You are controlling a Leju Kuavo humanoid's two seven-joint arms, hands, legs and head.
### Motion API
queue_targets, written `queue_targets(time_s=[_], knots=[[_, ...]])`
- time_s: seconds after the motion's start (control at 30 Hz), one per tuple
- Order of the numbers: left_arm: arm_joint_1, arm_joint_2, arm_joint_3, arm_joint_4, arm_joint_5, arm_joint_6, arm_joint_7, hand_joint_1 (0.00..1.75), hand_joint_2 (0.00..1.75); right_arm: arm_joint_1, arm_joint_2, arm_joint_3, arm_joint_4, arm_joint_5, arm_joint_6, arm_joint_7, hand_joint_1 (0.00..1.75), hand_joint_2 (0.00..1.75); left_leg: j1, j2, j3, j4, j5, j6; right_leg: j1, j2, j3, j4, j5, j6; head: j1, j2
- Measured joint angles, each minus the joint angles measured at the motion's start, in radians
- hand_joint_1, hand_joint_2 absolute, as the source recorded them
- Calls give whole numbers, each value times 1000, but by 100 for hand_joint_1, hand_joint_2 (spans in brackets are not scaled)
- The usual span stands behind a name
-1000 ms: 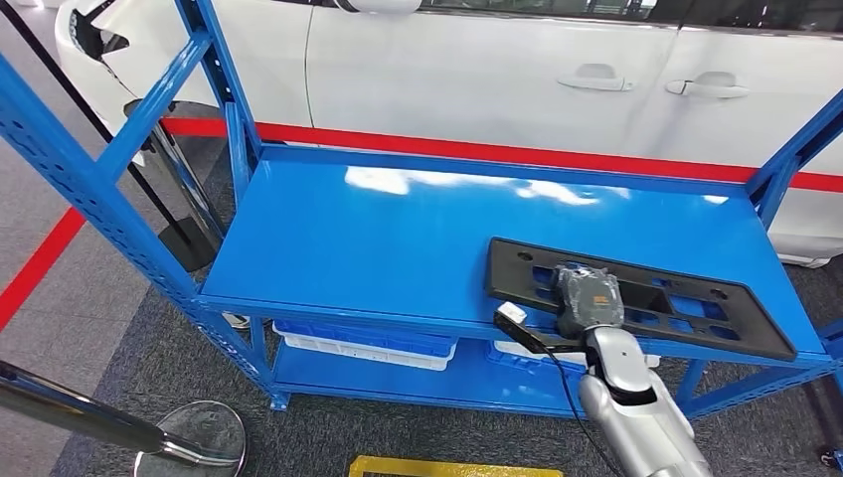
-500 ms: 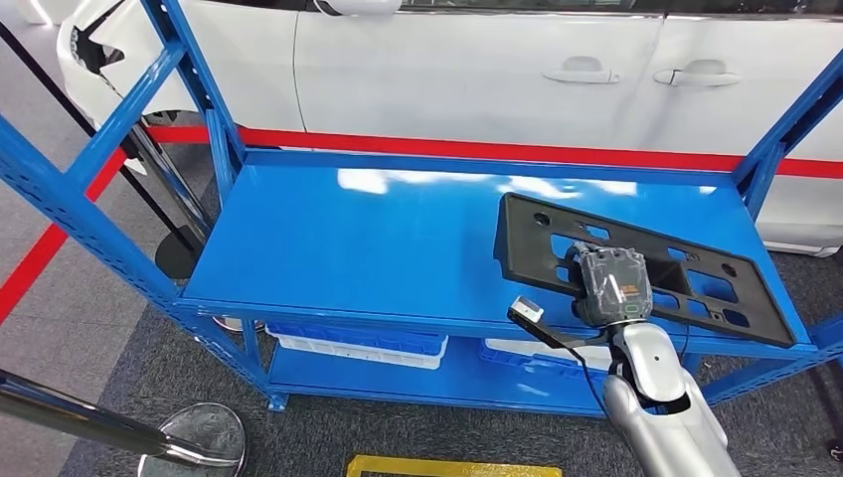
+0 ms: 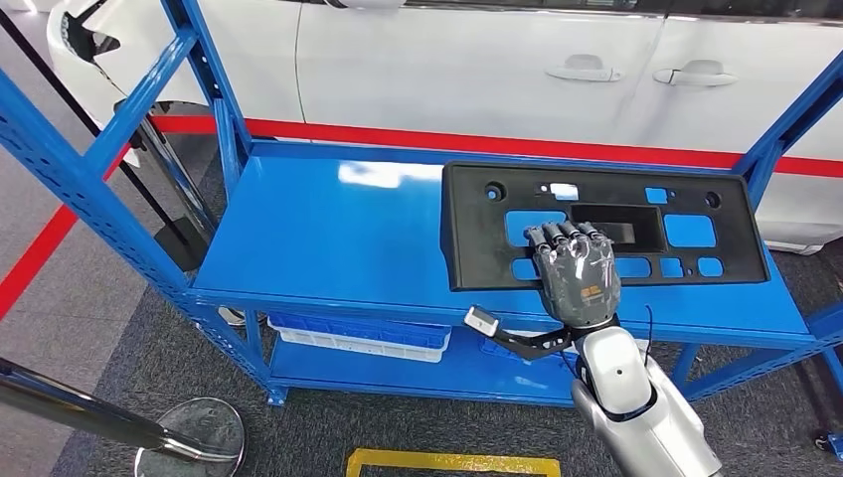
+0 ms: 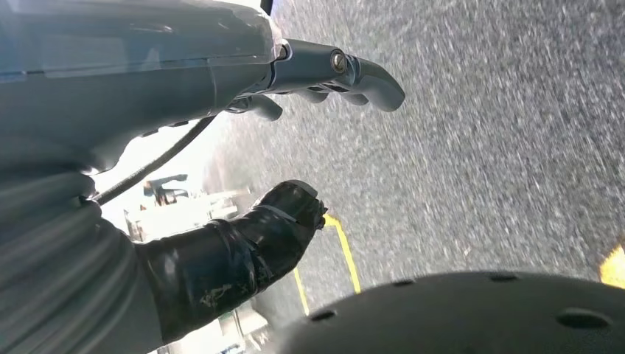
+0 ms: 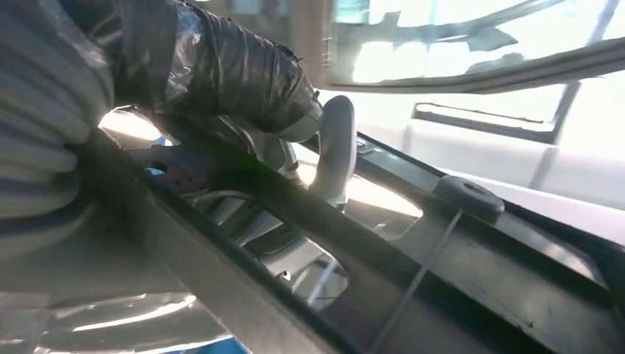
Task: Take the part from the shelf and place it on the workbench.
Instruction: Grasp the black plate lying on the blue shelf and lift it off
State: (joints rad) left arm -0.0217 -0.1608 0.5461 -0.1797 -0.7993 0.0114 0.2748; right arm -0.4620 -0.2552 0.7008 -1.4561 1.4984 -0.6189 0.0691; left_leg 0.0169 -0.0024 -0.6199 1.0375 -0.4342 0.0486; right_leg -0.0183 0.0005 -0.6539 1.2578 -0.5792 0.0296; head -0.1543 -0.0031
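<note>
Where carpet (image 3: 109, 328) ends, the shelf (image 3: 338, 238) fronts a car (image 3: 477, 70).

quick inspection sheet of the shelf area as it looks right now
surface: blue shelf, glossy top level, bare
job's things: black plastic part, flat panel with cut-outs, held above the top level toward the right
clutter: white and blue bins on the lower level
hands: right hand grips the part's near edge, fingers through a cut-out; left hand hangs over the floor, holding nothing
cables: black cable beside the right wrist
surroundings: white car behind the shelf, red barrier belt, chrome stanchion, yellow floor marking
</note>
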Motion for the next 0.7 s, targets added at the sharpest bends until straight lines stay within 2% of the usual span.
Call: queue_targets(time_s=[0.07, 0.1, 0.13, 0.2, 0.23, 0.27, 0.3, 0.33, 0.4, 0.43, 0.47, 0.5, 0.53, 0.57, 0.6, 0.63, 0.67, 0.7], knots=[[-1, -1, 3, 0, -1, 1, 1, 0, 175, -27, -18, 40, -15, 0, -4, 44, 175, 175, 0, -1, -9, 5, 6, -6, -2, 1, 85, -139, 46, -1, 0, 0], [-1, -2, 4, 0, -2, 1, 1, 0, 175, -42, -27, 59, -23, 0, -8, 61, 175, 175, -1, -2, -12, 5, 10, -11, 1, 2, 114, -191, 61, -4, 0, 0], [-1, -2, 5, 0, -2, 1, 2, 0, 175, -56, -35, 78, -30, 0, -12, 73, 175, 175, -1, -2, -13, 4, 16, -17, 4, 4, 128, -221, 68, -8, 0, 0], [0, -2, 6, 0, -2, 2, 2, 0, 175, -75, -47, 111, -40, 0, -18, 84, 175, 175, 0, -3, -15, -3, 30, -31, 11, 5, 123, -229, 80, -17, 0, 0], [0, -2, 6, 0, -2, 2, 3, 0, 175, -83, -52, 128, -44, 0, -19, 88, 175, 175, 1, -4, -18, -3, 31, -36, 10, 3, 118, -234, 87, -25, 0, 0], [1, -2, 6, 0, -2, 2, 3, 0, 175, -91, -56, 144, -48, 0, -20, 93, 175, 175, 2, -4, -26, 5, 18, -40, 8, 2, 111, -238, 96, -34, 0, 0], [1, -2, 7, 0, -2, 2, 4, 0, 175, -97, -59, 159, -52, 0, -20, 97, 175, 175, 2, -4, -38, 29, -11, -43, 7, 0, 103, -242, 106, -44, 0, 0], [1, -2, 7, 0, -2, 2, 4, 0, 175, -102, -61, 171, -58, 0, -20, 101, 175, 175, 3, -4, -55, 74, -57, -44, 6, -2, 92, -244, 117, -52, 0, 0], [1, -2, 8, 0, -1, 1, 4, 0, 175, -105, -65, 189, -68, 0, -19, 105, 175, 175, 2, -3, -90, 200, -149, -47, 12, -3, 66, -242, 134, -60, -1, 0], [1, -2, 9, 0, 0, 1, 4, 0, 175, -104, -66, 198, -73, 0, -17, 105, 175, 175, 2, -3, -98, 253, -169, -47, 15, -3, 52, -239, 143, -61, -1, 0], [0, -2, 10, 0, 1, 1, 3, 0, 175, -102, -67, 204, -77, 0, -15, 103, 175, 175, 1, -3, -91, 277, -165, -46, 18, -3, 37, -236, 151, -62, -1, 0], [0, -2, 12, 0, 2, 0, 2, 0, 175, -98, -68, 209, -83, 0, -12, 100, 175, 175, 0, -3, -68, 267, -144, -43, 22, -4, 24, -232, 158, -62, -1, 0], [0, -2, 13, 0, 3, 0, 2, 0, 175, -95, -69, 212, -89, 0, -10, 95, 175, 175, -3, -3, -26, 221, -116, -37, 25, -4, 11, -227, 165, -61, -1, 0], [-1, -2, 15, 0, 4, 0, 1, 0, 175, -91, -70, 213, -96, 0, -9, 91, 175, 175, -7, -3, 25, 153, -102, -30, 27, -4, 0, -222, 171, -59, -1, 0], [-2, -1, 17, 0, 4, 0, 0, 0, 175, -89, -71, 213, -103, 0, -8, 88, 175, 175, -11, -3, 75, 80, -99, -23, 29, -4, -9, -217, 176, -56, 0, 0], [-2, -1, 19, 0, 5, -1, -2, 0, 175, -88, -73, 213, -110, 0, -8, 85, 175, 175, -15, -3, 109, 25, -102, -18, 29, -5, -14, -214, 183, -52, 0, 0], [-3, -1, 22, 0, 7, -1, -3, 0, 175, -87, -75, 213, -117, -1, -8, 82, 175, 175, -18, -4, 126, -8, -110, -15, 27, -5, -18, -214, 190, -47, 0, 0], [-2, -1, 25, 0, 8, -1, -4, 0, 175, -86, -77, 213, -123, -2, -8, 78, 175, 175, -19, -4, 128, -20, -106, -13, 26, -6, -19, -215, 199, -41, 0, 0]])
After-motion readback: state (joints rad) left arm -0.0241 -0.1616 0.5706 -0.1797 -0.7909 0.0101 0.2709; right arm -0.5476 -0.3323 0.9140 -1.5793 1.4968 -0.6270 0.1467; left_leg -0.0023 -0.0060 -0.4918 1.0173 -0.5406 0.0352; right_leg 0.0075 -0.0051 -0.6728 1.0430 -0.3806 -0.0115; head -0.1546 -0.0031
